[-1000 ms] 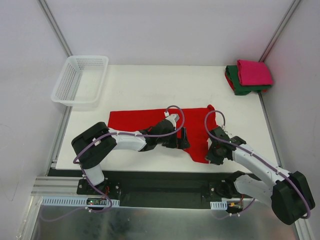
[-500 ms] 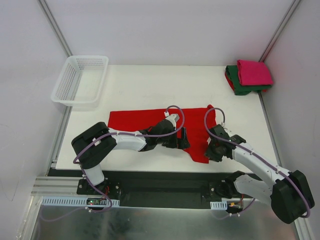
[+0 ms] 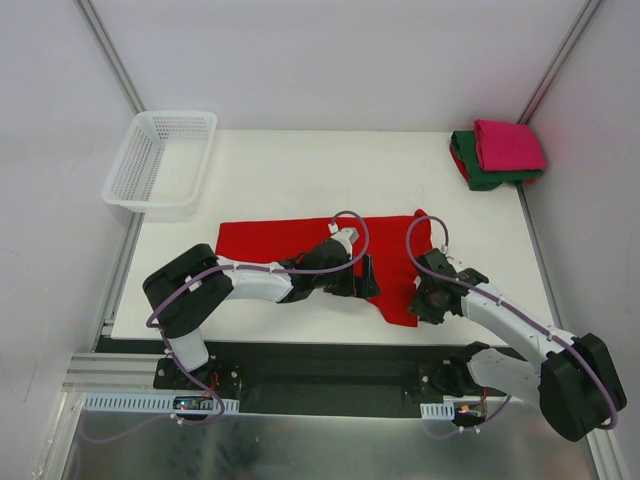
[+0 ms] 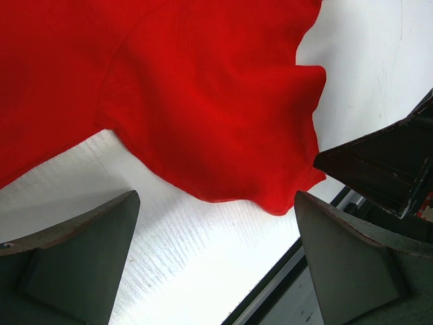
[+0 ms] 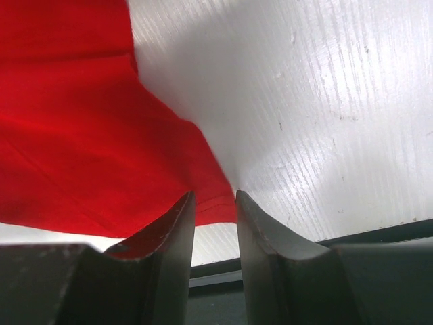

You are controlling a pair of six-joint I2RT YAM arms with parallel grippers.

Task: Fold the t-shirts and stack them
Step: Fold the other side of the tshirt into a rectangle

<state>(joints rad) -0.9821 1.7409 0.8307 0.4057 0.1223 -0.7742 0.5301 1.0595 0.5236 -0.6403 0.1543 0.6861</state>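
The red t-shirt (image 3: 270,240) lies spread across the near half of the white table (image 3: 300,170). My left gripper (image 3: 368,278) hovers over its lower right part, jaws wide open and holding nothing. In the left wrist view the red t-shirt's (image 4: 203,101) hem curves just ahead of the left gripper (image 4: 216,203). My right gripper (image 3: 425,300) sits at the shirt's near right corner. In the right wrist view the right gripper (image 5: 215,198) has a narrow gap between its jaws, and the red t-shirt's (image 5: 67,135) corner hem lies at the tips. A folded magenta t-shirt (image 3: 508,145) rests on a folded green t-shirt (image 3: 480,175).
A white mesh basket (image 3: 160,160) overhangs the table's far left corner. The folded stack sits at the far right corner, against the right rail. The table's near edge and the dark base rail (image 3: 330,370) run just below both grippers.
My right gripper has crept slightly away from the base, onto the shirt's near right corner. The left arm and the shirt have not visibly moved.
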